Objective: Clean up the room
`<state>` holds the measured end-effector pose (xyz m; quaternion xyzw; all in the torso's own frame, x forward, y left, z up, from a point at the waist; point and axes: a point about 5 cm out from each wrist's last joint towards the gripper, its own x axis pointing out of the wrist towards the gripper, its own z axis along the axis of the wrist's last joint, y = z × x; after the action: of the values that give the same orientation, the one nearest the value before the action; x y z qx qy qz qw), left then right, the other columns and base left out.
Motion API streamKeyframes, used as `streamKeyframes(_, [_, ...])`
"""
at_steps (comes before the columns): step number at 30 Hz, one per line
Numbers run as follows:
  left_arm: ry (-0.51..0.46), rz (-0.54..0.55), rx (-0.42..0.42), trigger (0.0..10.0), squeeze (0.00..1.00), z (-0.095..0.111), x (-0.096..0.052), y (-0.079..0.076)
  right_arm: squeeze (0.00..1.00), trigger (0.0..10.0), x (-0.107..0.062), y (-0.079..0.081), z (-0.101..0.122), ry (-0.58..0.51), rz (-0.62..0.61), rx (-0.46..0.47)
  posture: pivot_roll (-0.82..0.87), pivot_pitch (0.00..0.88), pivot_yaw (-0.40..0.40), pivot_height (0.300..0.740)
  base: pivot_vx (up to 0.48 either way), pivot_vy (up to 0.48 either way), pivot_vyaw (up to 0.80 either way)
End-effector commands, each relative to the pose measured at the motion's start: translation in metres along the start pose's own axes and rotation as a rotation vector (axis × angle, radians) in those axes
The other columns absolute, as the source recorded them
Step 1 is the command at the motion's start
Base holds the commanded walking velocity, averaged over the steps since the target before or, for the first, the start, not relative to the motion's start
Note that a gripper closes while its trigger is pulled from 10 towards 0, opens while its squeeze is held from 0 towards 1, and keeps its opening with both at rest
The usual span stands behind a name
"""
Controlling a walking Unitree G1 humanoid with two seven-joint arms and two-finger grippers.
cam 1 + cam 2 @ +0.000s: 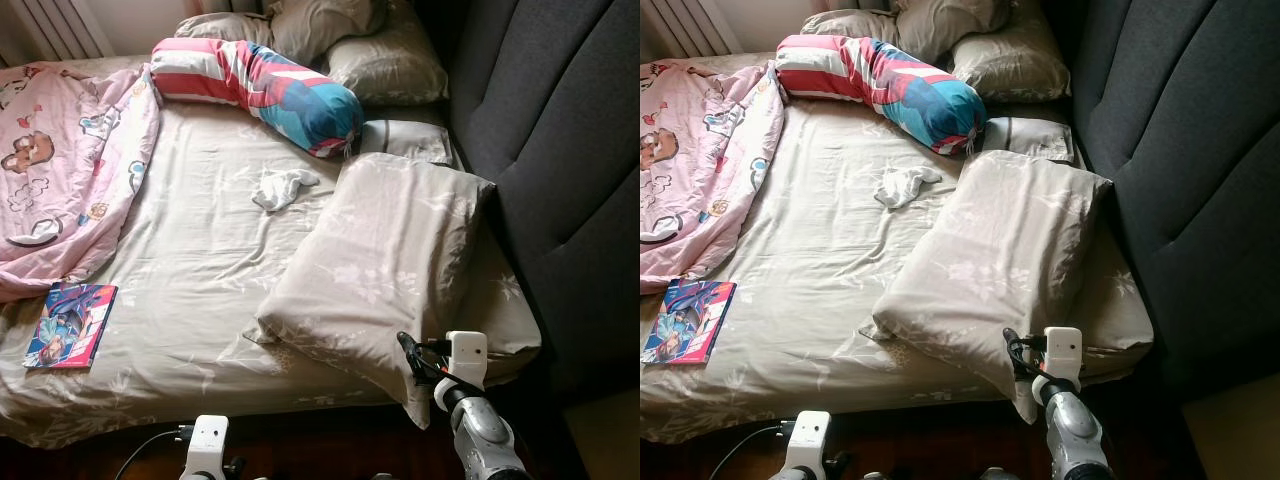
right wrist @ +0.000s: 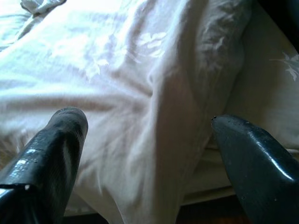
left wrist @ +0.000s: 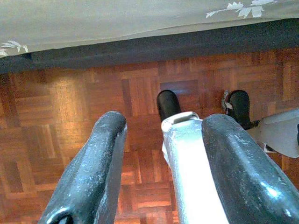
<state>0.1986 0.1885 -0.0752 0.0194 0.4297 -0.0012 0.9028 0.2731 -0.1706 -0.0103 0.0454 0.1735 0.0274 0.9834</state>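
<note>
A home bedroom: rumpled bed (image 1: 220, 300), pillows (image 1: 390, 265), padded headboard (image 1: 560, 130), parquet floor (image 3: 70, 116).

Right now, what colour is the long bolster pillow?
Red, white and blue stripes on the bolster pillow, clearest in left eye view.

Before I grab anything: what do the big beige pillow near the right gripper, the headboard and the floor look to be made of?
The big beige floral pillow looks like soft matte woven cotton: it creases and sags. The dark grey headboard seems to be padded fabric upholstery, judging by its stitched panel seams. The floor looks like glossy wooden parquet, with small blocks in a checkered lay.
</note>
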Motion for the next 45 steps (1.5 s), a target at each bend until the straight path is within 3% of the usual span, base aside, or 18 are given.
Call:
streamKeyframes(1, [0.038, 0.004, -0.009, 10.0, 0.0, -0.012, -0.002, 0.003, 0.0, 10.0, -0.006, -0.001, -0.012, 0.048, 0.006, -0.019, -0.12, 0.169, 0.015, 0.74, 0.0, 0.0, 0.0])
streamKeyframes(24, [0.032, 0.009, -0.01, 10.0, 0.0, -0.01, -0.002, 0.004, 0.0, 10.0, -0.008, 0.0, -0.018, 0.083, 0.007, -0.012, -0.12, 0.171, 0.015, 0.74, 0.211, 0.0, 0.07])
streamKeyframes(38, [0.031, 0.024, -0.002, 10.0, 0.0, -0.009, -0.002, 0.007, 0.0, 10.0, -0.007, -0.001, -0.019, 0.096, -0.028, 0.04, -0.11, 0.184, 0.017, 0.74, 0.0, 0.0, 0.0])
streamKeyframes(43, [0.035, 0.024, 0.003, 10.0, 0.0, -0.009, -0.002, 0.007, 0.0, 10.0, -0.01, -0.003, -0.028, 0.162, -0.054, 0.055, -0.12, 0.19, 0.02, 0.74, 0.0, 0.0, 0.0])
streamKeyframes(44, [0.036, 0.024, 0.004, 10.0, 0.0, -0.009, -0.002, 0.007, 0.6, 10.0, -0.012, -0.004, -0.031, 0.185, -0.066, 0.05, -0.12, 0.19, 0.02, 0.74, 0.0, 0.0, 0.0])
streamKeyframes(45, [0.036, 0.023, 0.005, 10.0, 0.0, -0.009, -0.002, 0.007, 0.6, 10.0, -0.013, -0.005, -0.034, 0.2, -0.075, 0.047, -0.12, 0.19, 0.02, 0.74, 0.0, 0.0, 0.0])
